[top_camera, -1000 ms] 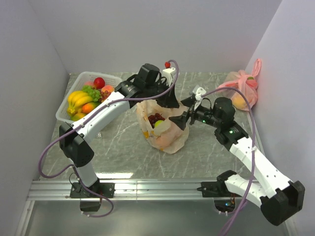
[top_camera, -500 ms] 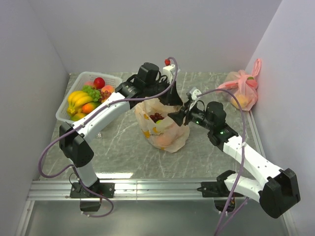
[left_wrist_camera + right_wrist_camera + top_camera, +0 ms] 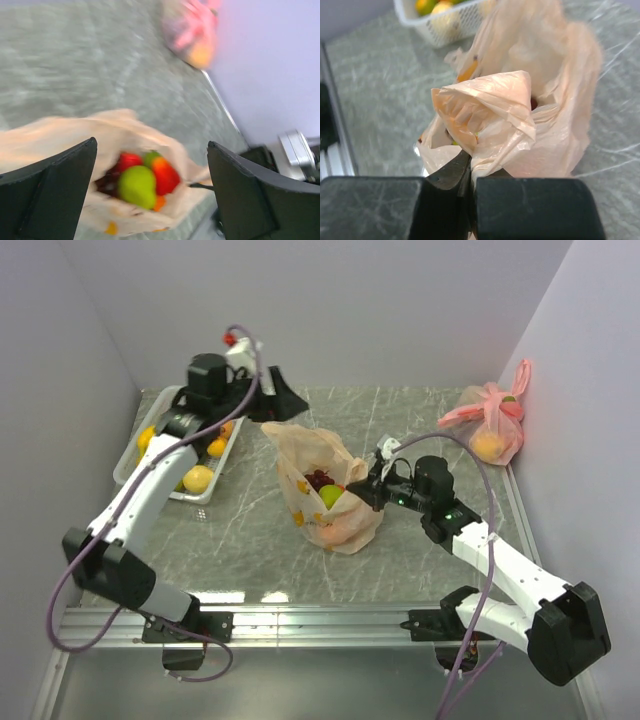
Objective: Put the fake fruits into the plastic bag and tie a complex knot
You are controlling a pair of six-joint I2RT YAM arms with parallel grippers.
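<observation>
While several fruits (image 3: 322,488) are already lying inside the plastic bag (image 3: 318,452), the loading is looking only partly done. More of them, a yellow fruit (image 3: 198,478) and an orange fruit (image 3: 216,447) among others, are sitting in the white basket (image 3: 176,495) at the left rear. The bag is standing near the middle of the table (image 3: 250,535). Its top is gaping untied, so the whole tying stage is, in my judgement, remaining.

The left gripper (image 3: 275,402) is hanging near the basket with its jaws spread wide and holding nothing. The right gripper (image 3: 470,167) is pinching a fold of the bag's rim, jaws closed on the film and propping that side up.

Material findings:
- The bag is showing as thin, crinkly, translucent peach film with small orange marks, slumping in soft folds.
- A green apple (image 3: 136,186) and dark grapes (image 3: 317,478) are showing through the mouth, smooth and glossy like moulded plastic.
- The basket is appearing as rigid latticed plastic.
- The table is presenting a grey marbled finish.
- A pink bag (image 3: 490,420) is resting tied at the far right, well apart.
</observation>
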